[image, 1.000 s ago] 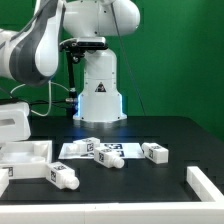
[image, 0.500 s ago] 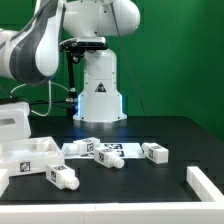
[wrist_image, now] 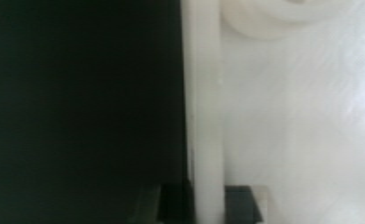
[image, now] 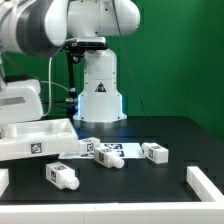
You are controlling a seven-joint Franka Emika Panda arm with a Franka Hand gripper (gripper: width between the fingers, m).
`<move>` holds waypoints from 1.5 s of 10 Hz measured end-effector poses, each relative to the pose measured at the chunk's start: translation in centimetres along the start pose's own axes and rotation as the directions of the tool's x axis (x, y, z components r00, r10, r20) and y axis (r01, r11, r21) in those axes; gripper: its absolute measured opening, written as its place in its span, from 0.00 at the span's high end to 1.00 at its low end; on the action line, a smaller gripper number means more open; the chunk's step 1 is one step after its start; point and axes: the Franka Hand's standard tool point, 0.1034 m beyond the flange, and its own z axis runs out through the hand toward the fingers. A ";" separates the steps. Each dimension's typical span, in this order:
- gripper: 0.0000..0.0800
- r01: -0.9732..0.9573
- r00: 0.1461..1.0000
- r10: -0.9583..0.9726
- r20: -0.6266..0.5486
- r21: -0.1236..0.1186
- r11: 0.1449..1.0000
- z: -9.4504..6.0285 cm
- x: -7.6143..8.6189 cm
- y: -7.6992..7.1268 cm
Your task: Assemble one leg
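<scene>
Black table (image: 170, 135), green backdrop: gripper (wrist_image: 209, 203) apparently clamps white panel (image: 40, 140) edgewise; slipping, it could knock the nearest leg (image: 86, 146).

Four legs (image: 62, 176) (image: 109, 159) (image: 155, 152) (image: 86, 146), one panel (image: 35, 140) and one marker board (image: 118, 147) are visible.

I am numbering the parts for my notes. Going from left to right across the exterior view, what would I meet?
white panel → frontmost leg → rear leg → middle leg → rightmost leg → white bracket
</scene>
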 end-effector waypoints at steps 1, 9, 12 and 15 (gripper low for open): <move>0.93 -0.064 0.998 0.064 0.004 -0.003 0.998 -0.7 1.4 -2.0; 0.93 -0.217 0.976 0.214 -0.050 -0.094 0.972 -0.1 14.4 -13.8; 0.93 -0.217 0.976 0.214 -0.048 -0.095 0.971 0.1 14.5 -13.8; 0.93 -0.267 0.963 0.263 -0.057 -0.088 0.960 0.6 16.0 -16.6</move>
